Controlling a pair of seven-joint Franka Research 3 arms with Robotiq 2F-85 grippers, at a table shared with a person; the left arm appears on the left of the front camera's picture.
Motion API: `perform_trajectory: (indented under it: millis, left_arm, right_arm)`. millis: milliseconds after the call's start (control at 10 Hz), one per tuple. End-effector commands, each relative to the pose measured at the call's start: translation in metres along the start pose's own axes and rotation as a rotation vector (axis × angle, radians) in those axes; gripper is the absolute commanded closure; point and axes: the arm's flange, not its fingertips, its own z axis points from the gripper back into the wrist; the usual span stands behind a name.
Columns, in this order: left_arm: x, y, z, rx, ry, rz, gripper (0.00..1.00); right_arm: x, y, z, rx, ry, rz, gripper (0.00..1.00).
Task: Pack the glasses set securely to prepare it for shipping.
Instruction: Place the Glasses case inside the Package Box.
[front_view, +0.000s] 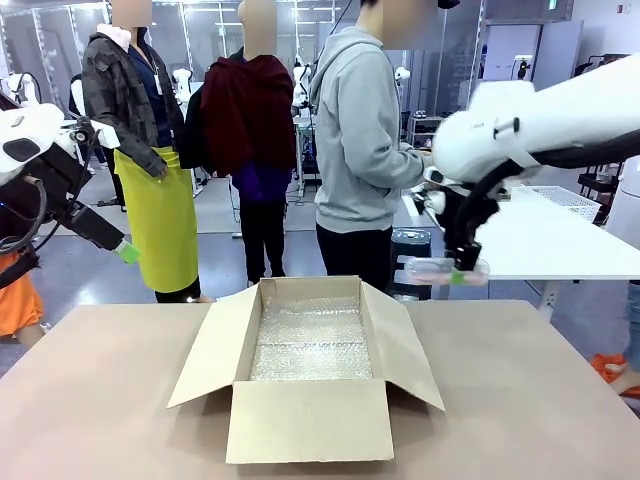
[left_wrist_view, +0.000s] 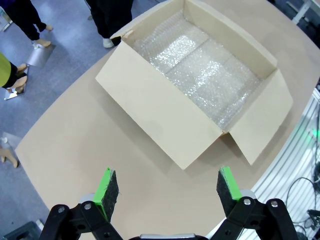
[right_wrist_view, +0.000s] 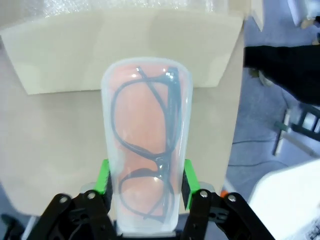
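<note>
Box (front_view: 310, 420) nearest, flaps folded out, bubble wrap (front_view: 312, 340) spread across its floor, nothing else seen inside. Right of the box, in the air over the table (front_view: 520, 380): right gripper (front_view: 462, 268) closed on pink case (front_view: 425, 268), pads pinching the long sides near one end, most of the length reaching out ahead, roughly level. Spectacles visible through the lid. Left gripper (left_wrist_view: 167, 187) spread wide, holding nothing, hanging well clear on the box's left side and looking down at it.

Probably mid-carry toward the box. Bring the case in over the right flap, high enough to clear its raised edge. Centre above one half of the bubble wrap, leaving room alongside for the rest of the set. Turn the wrist to line the long side up with the box's length. Keep it level and go slowly; with a grip so near one end, expect the free end to droop or swing on any abrupt move. Lower until resting on the wrap before letting go. Avoid releasing from height, for fear of a bounce or slide on the bubbles. Keep the left arm out of the way meanwhile.
</note>
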Motion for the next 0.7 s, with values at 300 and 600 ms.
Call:
perform_trajectory:
  millis: [300,600]
  left_arm:
    - [0.001,0.001,0.003,-0.004,-0.007,-0.007,0.0]
    - [0.001,0.001,0.003,-0.004,-0.007,-0.007,0.0]
  right_arm:
    - [0.162,-0.044,-0.007,0.047,0.062,0.088,0.36]
    - [0.219,-0.051,-0.037,0.056,0.041,0.085,0.36]
